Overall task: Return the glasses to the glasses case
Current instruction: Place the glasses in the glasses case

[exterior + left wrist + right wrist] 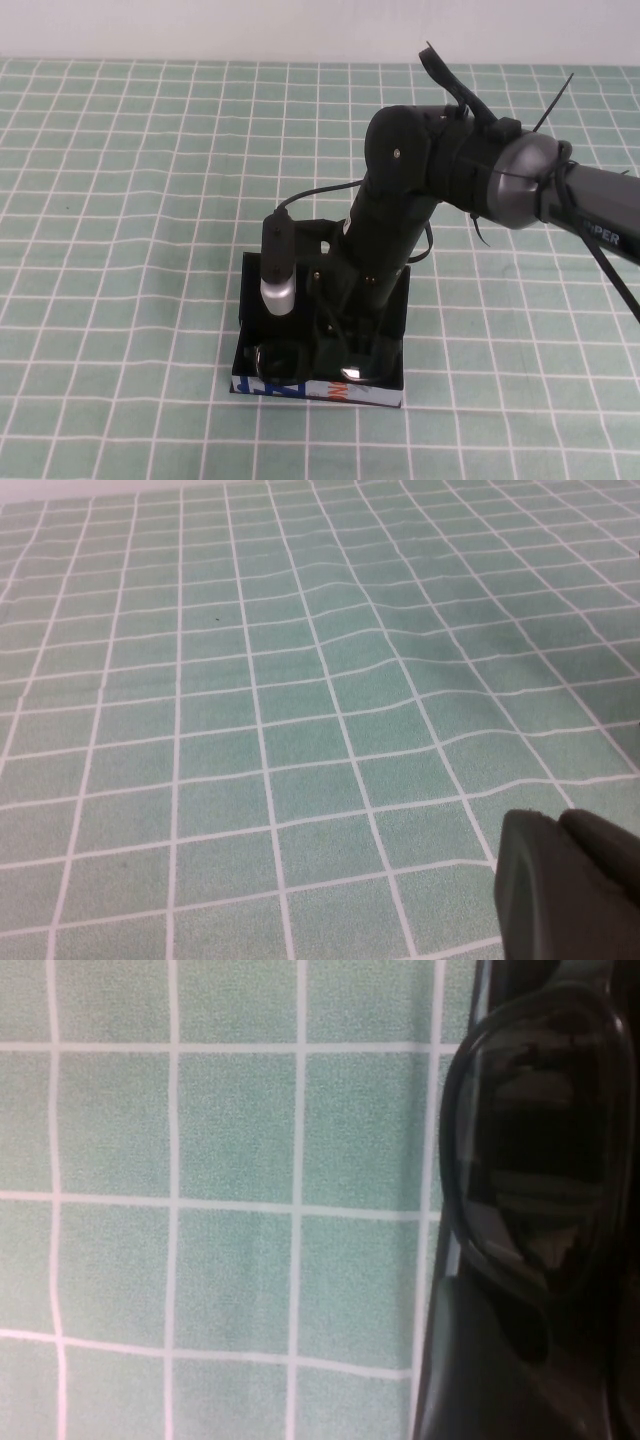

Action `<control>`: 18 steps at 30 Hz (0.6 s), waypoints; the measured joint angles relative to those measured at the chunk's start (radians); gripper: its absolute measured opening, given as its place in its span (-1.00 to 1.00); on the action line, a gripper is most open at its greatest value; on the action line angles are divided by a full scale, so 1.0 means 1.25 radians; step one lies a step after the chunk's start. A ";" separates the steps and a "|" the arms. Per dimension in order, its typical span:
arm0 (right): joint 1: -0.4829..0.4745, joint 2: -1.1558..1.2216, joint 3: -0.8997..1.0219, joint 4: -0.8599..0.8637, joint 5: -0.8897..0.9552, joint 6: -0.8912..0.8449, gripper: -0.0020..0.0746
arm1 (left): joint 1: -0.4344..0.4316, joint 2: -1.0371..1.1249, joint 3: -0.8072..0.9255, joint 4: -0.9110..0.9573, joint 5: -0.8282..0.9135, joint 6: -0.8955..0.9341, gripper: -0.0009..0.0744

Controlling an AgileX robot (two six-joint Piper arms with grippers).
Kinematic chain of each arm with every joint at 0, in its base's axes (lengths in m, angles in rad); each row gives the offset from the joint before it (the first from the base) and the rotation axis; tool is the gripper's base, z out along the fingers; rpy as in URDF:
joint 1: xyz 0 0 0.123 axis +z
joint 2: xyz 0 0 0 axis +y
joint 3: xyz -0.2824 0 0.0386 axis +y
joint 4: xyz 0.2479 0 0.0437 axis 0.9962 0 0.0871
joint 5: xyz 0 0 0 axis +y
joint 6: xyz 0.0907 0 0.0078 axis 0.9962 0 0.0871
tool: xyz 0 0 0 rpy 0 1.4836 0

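Observation:
The glasses case (300, 391) lies open at the near middle of the table, its white printed front facing me. The black glasses (284, 357) sit low inside it along the front wall. My right gripper (340, 352) reaches down into the case and is shut on the glasses. In the right wrist view one dark lens (530, 1150) shows close up beside a finger (470, 1380), at the case's edge over the cloth. My left gripper (565, 825) is out of the high view; its wrist view shows it shut and empty above bare cloth.
A green checked cloth (120, 200) covers the whole table. The right arm (500, 180) comes in from the right and hides the case's middle and back. A black and silver wrist camera (276, 265) stands over the case's left side.

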 joint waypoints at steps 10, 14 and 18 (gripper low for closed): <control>0.000 0.000 0.000 -0.010 -0.041 0.055 -0.34 | 0.000 0.000 0.000 0.000 0.000 0.000 -0.99; 0.000 0.000 0.000 -0.010 -0.033 0.057 -0.70 | 0.000 0.000 0.000 0.000 0.000 0.000 -0.99; 0.001 0.000 0.000 0.002 -0.012 0.057 -0.90 | 0.000 0.000 0.000 0.000 0.000 0.000 -0.99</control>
